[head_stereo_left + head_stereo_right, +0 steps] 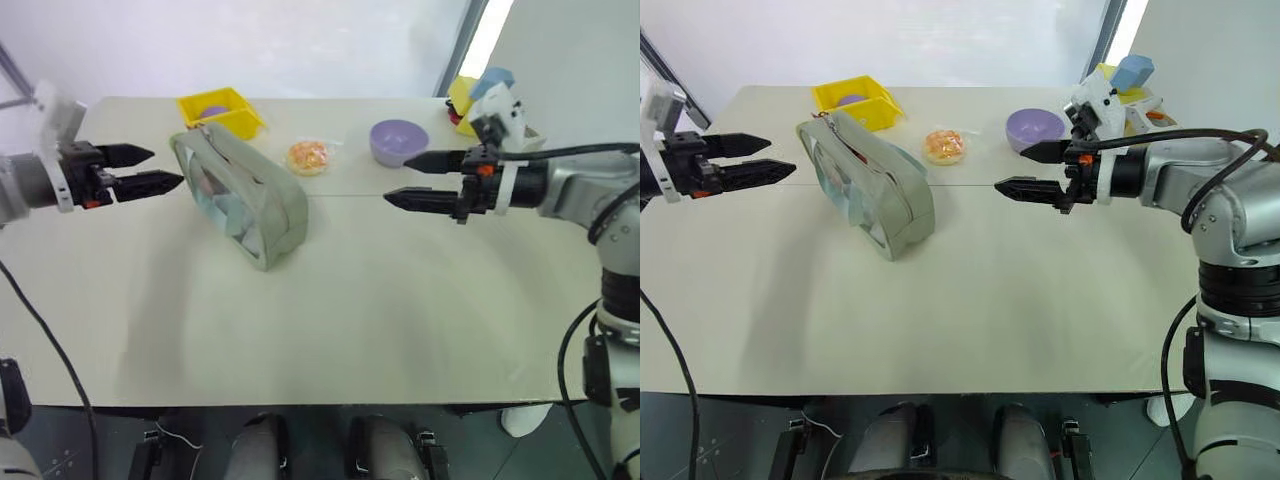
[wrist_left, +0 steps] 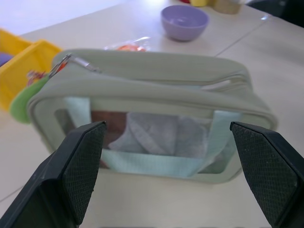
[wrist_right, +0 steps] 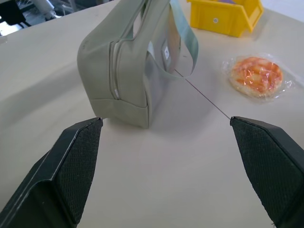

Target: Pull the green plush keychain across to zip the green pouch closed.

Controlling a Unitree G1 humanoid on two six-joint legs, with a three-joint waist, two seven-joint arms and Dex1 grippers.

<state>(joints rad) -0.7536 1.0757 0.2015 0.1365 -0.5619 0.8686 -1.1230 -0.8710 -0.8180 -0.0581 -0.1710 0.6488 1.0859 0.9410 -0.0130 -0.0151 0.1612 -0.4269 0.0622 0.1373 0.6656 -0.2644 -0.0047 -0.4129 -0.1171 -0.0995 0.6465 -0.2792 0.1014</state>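
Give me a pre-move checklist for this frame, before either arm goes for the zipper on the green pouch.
1. Left gripper open and empty: ok.
2. Right gripper open and empty: ok.
3. Green pouch standing upright on the table, apart from both grippers: ok.
4. Green plush keychain at the pouch end nearest the yellow bin: ok.
5. How far the zipper is already closed: cannot tell.
6. Orange packet and purple bowl lie clear of the pouch: ok.
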